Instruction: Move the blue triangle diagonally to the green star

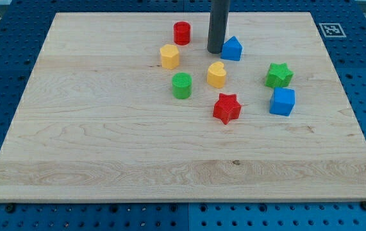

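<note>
My tip (pixel 215 51) has no jaws at all. It is just the bottom end of a straight dark rod, so nothing on it can open, close or hold a thing. It can only push. The tip sits on the wooden board (pixel 106 147) near the view's top, right beside the blue triangle (pixel 232 49). It is on the triangle's left side, and it looks like it touches the block or almost does. The blue triangle is a small block with a pointy top, and the point aims at the view's top. It is about as wide as it is tall, so I cannot pick out a long side. The green star (pixel 279 75) lies apart from the triangle, toward the view's right and a bit toward the view's bottom. So the way to go is slanted, right and down. I think my tip is nearly on the correct side for that push, but it may need to sit a little higher, at the triangle's top left. The board between the two blocks looks bare. The blue cube (pixel 282 101) sits just below the star. The yellow heart (pixel 216 74) sits below my tip. The red cylinder (pixel 181 32) is to my tip's left.
</note>
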Controlling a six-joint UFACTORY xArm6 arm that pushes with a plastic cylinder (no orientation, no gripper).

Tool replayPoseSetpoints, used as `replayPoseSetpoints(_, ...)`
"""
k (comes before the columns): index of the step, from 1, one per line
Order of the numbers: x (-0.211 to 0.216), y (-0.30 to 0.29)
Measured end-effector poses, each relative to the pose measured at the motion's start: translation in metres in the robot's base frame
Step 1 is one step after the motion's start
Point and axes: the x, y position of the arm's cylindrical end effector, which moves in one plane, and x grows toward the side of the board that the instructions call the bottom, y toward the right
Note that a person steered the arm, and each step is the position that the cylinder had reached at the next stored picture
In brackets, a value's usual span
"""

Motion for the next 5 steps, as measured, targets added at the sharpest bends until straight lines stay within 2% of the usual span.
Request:
replayPoseSetpoints(3,0.004,0.008)
replayPoseSetpoints(5,0.007,0.036)
